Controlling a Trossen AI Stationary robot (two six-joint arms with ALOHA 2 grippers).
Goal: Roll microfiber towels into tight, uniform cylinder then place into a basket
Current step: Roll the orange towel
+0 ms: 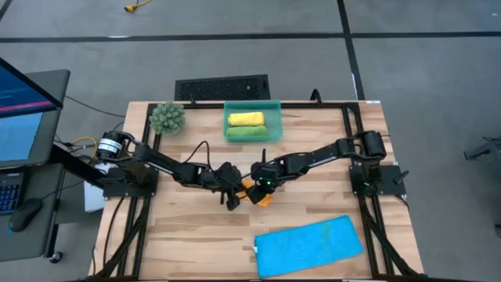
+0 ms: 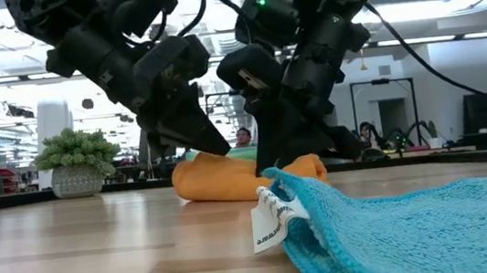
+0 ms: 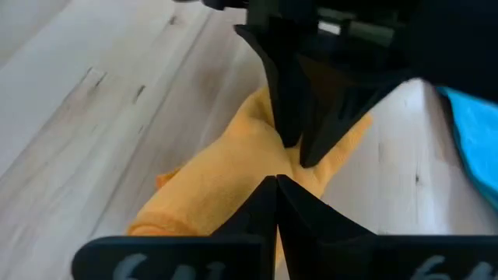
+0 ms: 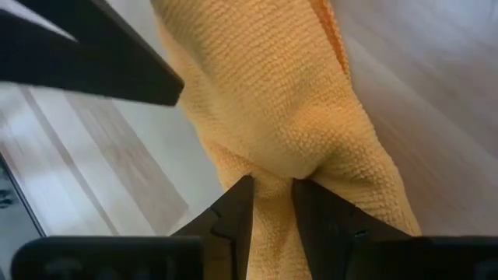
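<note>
Planks of pale wood make up the table [image 1: 188, 243], framed by dark rails, with grey floor around it and a wide lit hall behind in the low view, where a person shows small in the distance past the arms. Taking the basket [image 1: 252, 106] at the table's far edge as landmark: it holds a yellow roll [image 1: 245, 118] and a green roll [image 1: 246, 132] side by side. Beside the basket, towards the left arm's side, sits a spiky green plant ball [image 1: 167, 117]. Beyond the basket, off the table, lies a black mat [image 1: 222, 87].

Nearer than the basket, about mid-table, lies the orange towel [image 2: 230, 179], partly rolled and bunched. The right gripper [image 4: 272, 194] has a fold of this cloth pinched between its fingers, which stand a little apart around the fabric. The left gripper [image 3: 277, 180] hangs just over the same towel with its fingers pressed fully together and nothing between them. The two grippers crowd each other closely, hiding most of the orange cloth from above.

Farthest from the basket, at the near edge, the blue towel [image 1: 309, 245] lies flat, a white tag [image 2: 269, 218] at its corner.
</note>
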